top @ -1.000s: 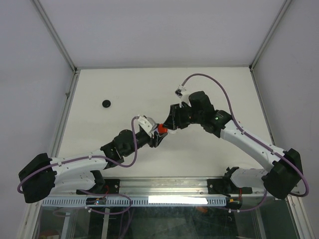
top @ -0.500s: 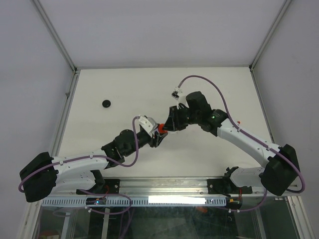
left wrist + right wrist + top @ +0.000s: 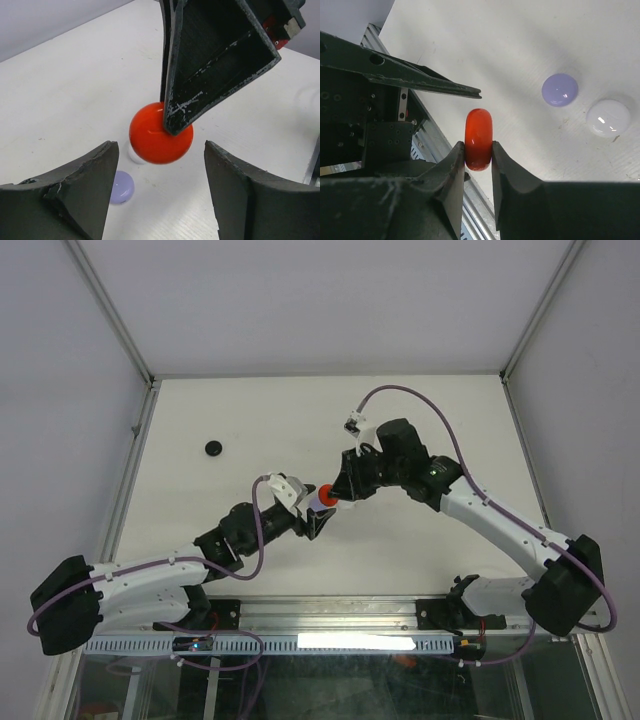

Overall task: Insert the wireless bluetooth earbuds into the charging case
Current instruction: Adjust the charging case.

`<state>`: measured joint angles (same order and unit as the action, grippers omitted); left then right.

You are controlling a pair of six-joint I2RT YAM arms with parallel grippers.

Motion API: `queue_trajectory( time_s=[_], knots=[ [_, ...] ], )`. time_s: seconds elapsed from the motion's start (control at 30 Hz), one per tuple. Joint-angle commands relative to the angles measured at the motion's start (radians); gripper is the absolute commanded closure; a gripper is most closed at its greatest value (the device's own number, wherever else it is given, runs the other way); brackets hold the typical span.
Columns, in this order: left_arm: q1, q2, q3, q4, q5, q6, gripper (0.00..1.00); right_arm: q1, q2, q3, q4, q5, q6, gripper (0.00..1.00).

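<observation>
red disc (image 3: 479,139): glossy and round, probably the charging case; it hangs in the air above the table (image 3: 520,40), seen edge-on from the right wrist.
right claw (image 3: 479,150): closed on the red disc, one finger on each flat face, fingertips reaching to about the middle.
left claw (image 3: 161,150): open and holding nothing; its fingers stand on either side of the disc, apart from it.
lilac piece (image 3: 560,90): small smooth dome lying on the table below the disc.
white piece (image 3: 608,118): similar dome just beside the lilac one; i cannot tell if either is an earbud.
black piece (image 3: 213,448): small, alone, well apart at the far left of the table.
risk, slip: the faces look slick, so the disc could pivot or squirt out.
risk, drop: a fall would land near the two domes and scatter them.
risk, collision: the two claws sit very close, so a small misjudged move could knock the disc loose.
</observation>
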<state>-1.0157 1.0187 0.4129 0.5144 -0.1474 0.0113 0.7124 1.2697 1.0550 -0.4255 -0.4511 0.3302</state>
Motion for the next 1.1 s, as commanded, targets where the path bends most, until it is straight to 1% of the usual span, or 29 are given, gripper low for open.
queue_trajectory(
  time_s=[0.0,0.1,0.27,0.43,0.63,0.77,0.93,1.07],
  knots=[
    [-0.011,-0.066,-0.013,-0.01,-0.003,0.01,0.29,-0.025,-0.059,0.059,-0.015,-0.029,-0.076,1.0],
    [-0.008,-0.104,-0.022,-0.057,0.011,0.023,0.28,-0.034,-0.068,0.067,-0.031,-0.041,-0.113,1.0],
    [0.013,-0.188,-0.041,-0.129,0.099,0.047,0.27,-0.039,-0.082,0.089,-0.068,-0.081,-0.195,1.0],
    [0.088,-0.237,-0.051,-0.149,0.235,0.017,0.28,-0.039,-0.102,0.103,-0.107,-0.121,-0.28,1.0],
    [0.202,-0.198,-0.065,-0.023,0.474,-0.066,0.3,-0.039,-0.125,0.118,-0.151,-0.155,-0.384,1.0],
    [0.251,-0.15,-0.053,0.06,0.611,-0.124,0.31,-0.038,-0.131,0.139,-0.191,-0.207,-0.454,1.0],
    [0.274,-0.101,-0.037,0.154,0.73,-0.18,0.33,-0.039,-0.15,0.133,-0.181,-0.284,-0.5,1.0],
    [0.279,-0.064,-0.036,0.226,0.773,-0.226,0.35,-0.039,-0.158,0.123,-0.168,-0.357,-0.527,1.0]
  ],
)
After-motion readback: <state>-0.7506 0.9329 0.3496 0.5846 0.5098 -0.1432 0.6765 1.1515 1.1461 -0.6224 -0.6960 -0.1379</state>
